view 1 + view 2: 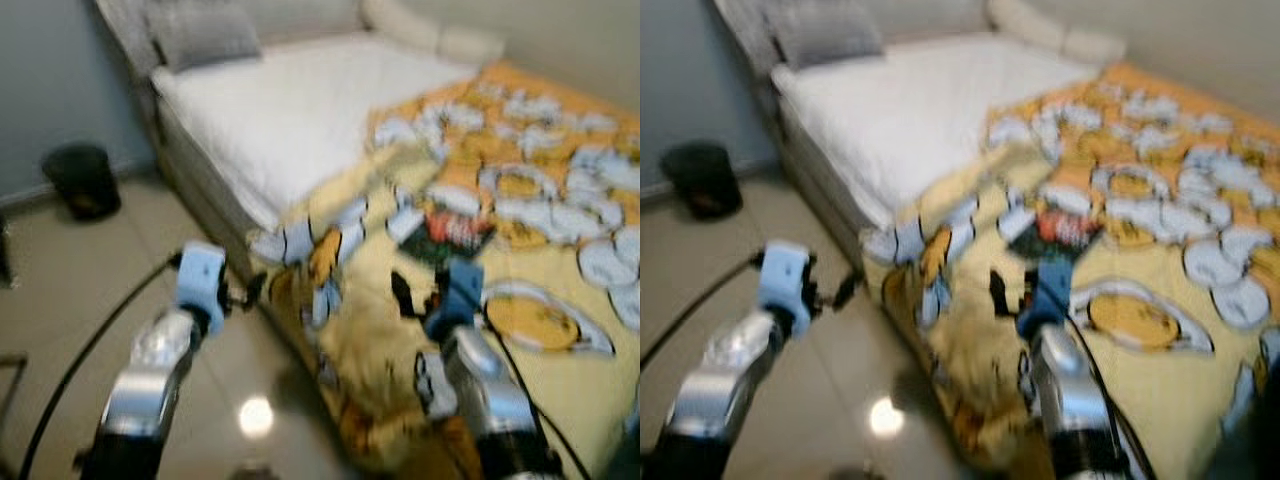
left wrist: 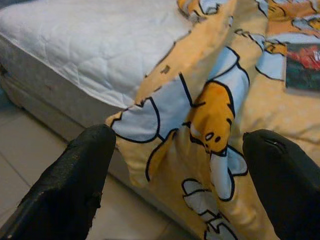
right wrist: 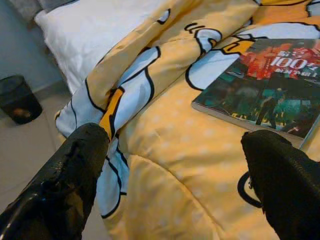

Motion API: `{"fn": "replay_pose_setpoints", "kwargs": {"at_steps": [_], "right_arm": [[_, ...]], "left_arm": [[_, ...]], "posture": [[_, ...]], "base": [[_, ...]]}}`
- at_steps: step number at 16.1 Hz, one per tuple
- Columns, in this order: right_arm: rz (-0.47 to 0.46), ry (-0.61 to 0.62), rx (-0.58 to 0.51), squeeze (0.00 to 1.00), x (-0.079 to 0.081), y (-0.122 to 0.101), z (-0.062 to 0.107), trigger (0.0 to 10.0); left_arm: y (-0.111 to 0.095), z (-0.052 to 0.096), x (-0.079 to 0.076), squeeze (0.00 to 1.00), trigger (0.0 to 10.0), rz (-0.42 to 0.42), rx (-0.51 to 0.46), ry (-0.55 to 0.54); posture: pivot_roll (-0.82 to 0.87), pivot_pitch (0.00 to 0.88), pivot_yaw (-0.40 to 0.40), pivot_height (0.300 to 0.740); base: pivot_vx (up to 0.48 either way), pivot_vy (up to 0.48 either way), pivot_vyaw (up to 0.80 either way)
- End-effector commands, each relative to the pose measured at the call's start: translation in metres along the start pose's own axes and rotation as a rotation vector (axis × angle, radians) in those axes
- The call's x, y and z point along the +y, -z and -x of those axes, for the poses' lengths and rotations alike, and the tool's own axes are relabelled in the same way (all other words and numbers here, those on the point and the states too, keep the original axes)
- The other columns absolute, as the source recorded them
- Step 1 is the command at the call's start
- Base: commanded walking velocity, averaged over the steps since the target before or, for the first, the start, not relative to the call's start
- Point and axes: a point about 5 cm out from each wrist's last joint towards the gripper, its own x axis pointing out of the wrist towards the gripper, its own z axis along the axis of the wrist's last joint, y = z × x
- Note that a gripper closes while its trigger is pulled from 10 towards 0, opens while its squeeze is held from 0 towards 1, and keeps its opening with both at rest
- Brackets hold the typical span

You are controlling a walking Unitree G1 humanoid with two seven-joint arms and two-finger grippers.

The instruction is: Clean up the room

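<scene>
I see a bed (image 1: 300,130) with a bare white quilted mattress standing against a pale wall (image 1: 560,40), a grey pillow (image 1: 200,30) at its head. Beside it, glossy beige floor tiles (image 1: 80,270) reflect a ceiling light (image 1: 255,415), and a dark bin (image 1: 82,180) sits by the blue-grey wall (image 1: 50,80).

A home bedroom: a bed (image 1: 300,110) with white mattress, yellow cartoon duvet (image 1: 520,250), grey pillow (image 1: 205,30), tiled floor (image 1: 70,280).

White quilted mattress bed (image 1: 290,110) runs toward 12 o'clock; yellow cartoon-print duvet (image 1: 520,320) bunched over its 3 o'clock half, corner hanging off the near edge. Glossy dark-covered book (image 3: 265,90) on duvet. Black round bin (image 1: 80,180) on floor at 10 o'clock. Grey pillow (image 1: 200,30) at bed head.
</scene>
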Motion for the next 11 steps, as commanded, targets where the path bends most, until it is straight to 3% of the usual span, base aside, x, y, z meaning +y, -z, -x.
{"fn": "replay_pose_setpoints", "kwargs": {"at_steps": [1, 4, 6, 11], "right_arm": [[-0.002, 0.003, -0.006, 0.00, -0.0006, -0.0039, -0.0007, 10.0], [-0.005, 0.006, -0.002, 0.00, -0.0005, -0.0043, -0.0008, 10.0], [-0.005, 0.009, 0.000, 0.00, -0.0008, -0.0044, -0.0011, 10.0], [0.012, 0.017, 0.002, 0.00, -0.0019, -0.0051, -0.0025, 10.0]], "left_arm": [[-0.0061, -0.0023, -0.0001, 0.30, 10.0, -0.009, -0.015, 0.004], [-0.0064, -0.0022, 0.0006, 0.30, 10.0, -0.007, -0.015, 0.002], [-0.0071, -0.0026, 0.0011, 0.30, 10.0, -0.010, -0.017, -0.005], [-0.0100, -0.0035, 0.0034, 0.30, 10.0, -0.005, -0.025, -0.005]], "posture": [[0.13, 0.000, -0.026, 0.740], [0.13, 0.000, -0.025, 0.740], [0.13, 0.000, -0.023, 0.740], [0.13, 0.000, -0.021, 0.740]], "base": [[0.000, 0.401, -0.52], [0.000, 0.411, -0.52], [0.000, 0.000, -0.41], [0.000, 0.000, 0.00]]}}
